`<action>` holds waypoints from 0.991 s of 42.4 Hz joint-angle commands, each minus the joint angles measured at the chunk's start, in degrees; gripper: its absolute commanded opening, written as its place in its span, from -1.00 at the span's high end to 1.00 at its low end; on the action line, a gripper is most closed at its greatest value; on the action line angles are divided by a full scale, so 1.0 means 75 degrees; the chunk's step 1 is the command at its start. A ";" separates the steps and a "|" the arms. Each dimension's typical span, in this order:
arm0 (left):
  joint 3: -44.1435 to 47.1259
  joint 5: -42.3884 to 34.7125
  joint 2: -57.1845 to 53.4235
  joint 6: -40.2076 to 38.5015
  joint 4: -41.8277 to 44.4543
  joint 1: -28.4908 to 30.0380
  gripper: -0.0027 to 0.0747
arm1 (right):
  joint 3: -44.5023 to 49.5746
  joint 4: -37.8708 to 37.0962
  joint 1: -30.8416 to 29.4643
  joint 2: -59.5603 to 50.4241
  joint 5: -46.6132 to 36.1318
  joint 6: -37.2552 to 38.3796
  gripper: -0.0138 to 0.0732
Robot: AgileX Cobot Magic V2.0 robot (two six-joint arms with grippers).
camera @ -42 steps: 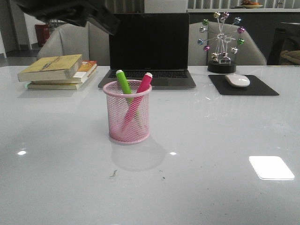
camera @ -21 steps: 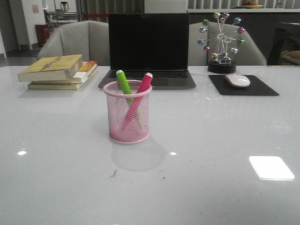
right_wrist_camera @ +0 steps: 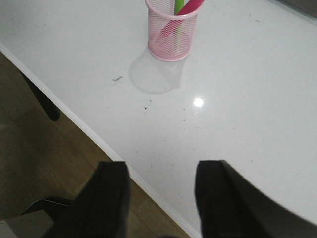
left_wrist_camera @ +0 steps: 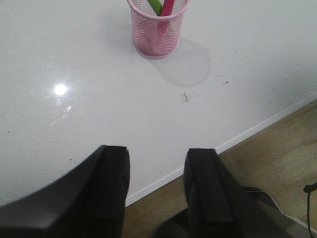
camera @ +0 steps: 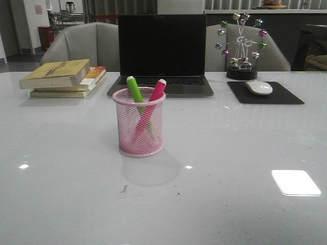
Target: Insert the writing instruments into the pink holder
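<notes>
Pink wire-mesh cylindrical pen cup [camera: 139,122], rolled rim on top and solid band at the base, upright on a glossy white desk [camera: 245,153], just in front of an open black laptop [camera: 162,51]. Inside the cup, two chunky highlighters crossed in an X: bright green marker [camera: 135,90] leaning toward the left of the front view, magenta-pink marker [camera: 153,99] leaning toward the right, both whitish ends poking above the rim (lower bodies visible through the mesh). Soft round shadow of the cup on the desk just in front of it.

Seen from the left wrist camera, the same pink cup [left_wrist_camera: 157,27] near the far part of the frame, green [left_wrist_camera: 155,6] and magenta [left_wrist_camera: 167,7] barrels within. Left end effector [left_wrist_camera: 156,191] well apart from the cup, over the near desk edge, its two dark fingers spread wide with nothing between them. Right end effector [right_wrist_camera: 161,198] likewise wide apart and holding nothing, hovering at the desk edge above wooden floor [right_wrist_camera: 44,144], with the cup [right_wrist_camera: 172,32] well away.

Behind on the desk: stack of books [camera: 64,77] with a yellow cover on top at the left; black mouse pad [camera: 265,93] with a white mouse [camera: 259,87] at the right; a desk ornament of coloured balls on a wheel [camera: 241,46] beside the laptop. Bright rectangular light reflection at the right front.
</notes>
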 commanded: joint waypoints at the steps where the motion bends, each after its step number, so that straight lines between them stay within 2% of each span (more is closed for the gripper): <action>1: -0.0204 -0.0525 -0.0048 -0.0113 0.0037 -0.0050 0.32 | -0.0219 -0.0112 0.0000 0.0040 -0.0593 -0.0079 0.21; 6: -0.0204 -0.0639 -0.0048 0.0248 0.0099 -0.0050 0.59 | -0.0219 -0.0112 0.0000 0.0040 -0.0593 -0.0079 0.57; 9: -0.0204 -0.0674 -0.0048 0.0499 0.0099 -0.0050 0.70 | -0.0219 -0.0112 0.0000 0.0040 -0.0593 -0.0079 0.54; 38: -0.0144 -0.0908 -0.0074 0.0546 0.0103 -0.0050 0.69 | -0.0219 -0.0112 0.0000 0.0040 -0.0593 -0.0079 0.55; 42: -0.0025 -0.1043 -0.0479 0.0625 0.0122 0.0260 0.69 | -0.0219 -0.0112 0.0000 0.0040 -0.0593 -0.0079 0.55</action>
